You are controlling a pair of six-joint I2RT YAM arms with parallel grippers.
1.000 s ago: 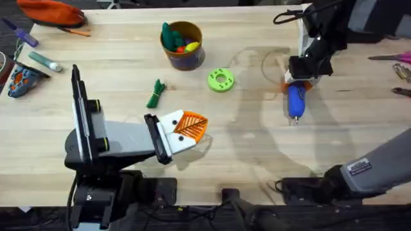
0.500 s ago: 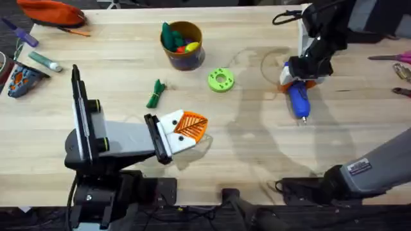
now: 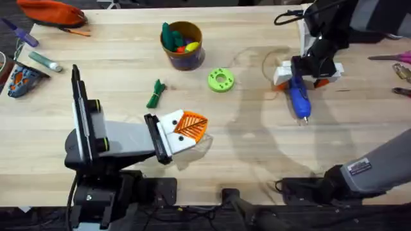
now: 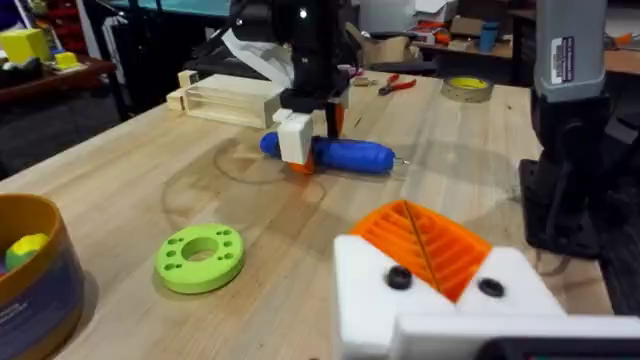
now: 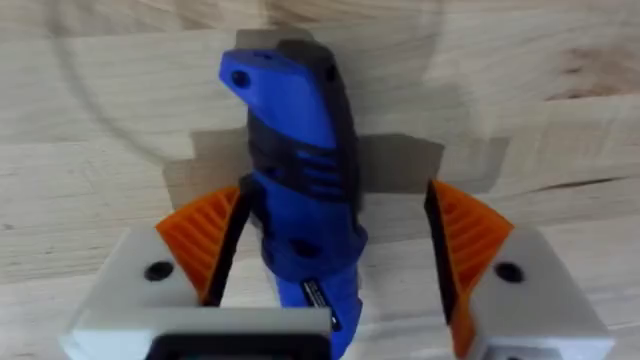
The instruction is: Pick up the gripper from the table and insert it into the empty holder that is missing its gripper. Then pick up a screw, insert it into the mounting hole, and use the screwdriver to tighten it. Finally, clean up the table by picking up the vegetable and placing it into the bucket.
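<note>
The blue screwdriver [image 3: 298,101] lies flat on the table at the right, its light tip toward the front edge. My right gripper [image 3: 307,72] hangs open over its rear end, with the orange pads [image 5: 198,243] wide on either side of the screwdriver [image 5: 300,200]. In the left wrist view the same screwdriver [image 4: 345,155] rests under that right gripper [image 4: 300,140]. My left gripper [image 3: 187,128] lies low at front centre, its pads [image 4: 425,240] pressed together and empty. The dark green vegetable [image 3: 156,94] lies just behind it. The bucket [image 3: 192,59] stands at the back. The loose gripper, holder and screw are out of view.
A lime-green ring [image 3: 221,79] lies between the bucket and the screwdriver. A pale wooden tray [image 4: 225,100] and a tape roll [image 4: 467,88] sit beyond the right arm. Tools and an orange pouch [image 3: 51,11] occupy the far left corner.
My right gripper has opened and let go of the screwdriver, which now lies on the table slightly farther right. The left arm has not moved.
</note>
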